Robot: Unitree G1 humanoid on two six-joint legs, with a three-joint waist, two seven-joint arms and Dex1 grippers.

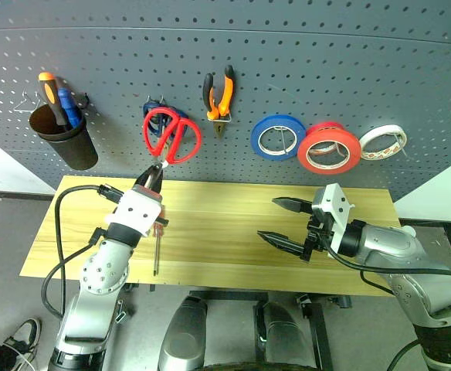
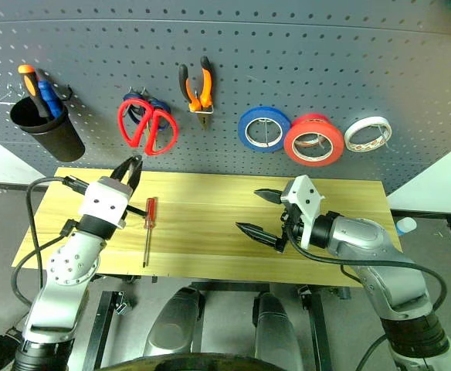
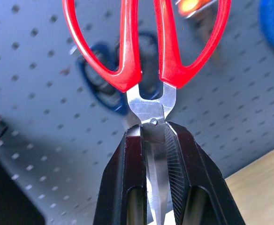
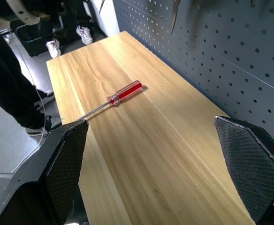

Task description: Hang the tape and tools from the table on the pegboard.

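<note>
Left claw (image 1: 155, 171): we are clamping the blades of the red scissors (image 1: 171, 136) between our two black fingers (image 3: 127, 178), with the handles pointing up.
Red scissors: we are holding them up against the pegboard (image 1: 303, 62), their handles overlapping the blue scissors (image 2: 150, 106) that are hanging there; we cannot tell whether a handle loop is sitting on a hook.
Right claw (image 1: 286, 222): we are keeping it wide open and gripping nothing, hovering above the right part of the worktop (image 1: 225, 232).
Screwdriver (image 2: 147, 229): it is lying flat on the left part of the worktop, red handle toward the pegboard, shaft toward the front edge, just beside our left arm.
Pliers (image 1: 219, 97): they are hanging on the pegboard, handles up, to the right of the scissors.
Red tape (image 1: 329, 148): it is hanging on the pegboard between the blue roll (image 1: 277, 137) and the white roll (image 1: 383, 142), overlapping the blue roll's edge.
Black cup (image 1: 63, 137): it is hanging at the left of the pegboard, holding an orange-handled tool and a blue-handled one.
</note>
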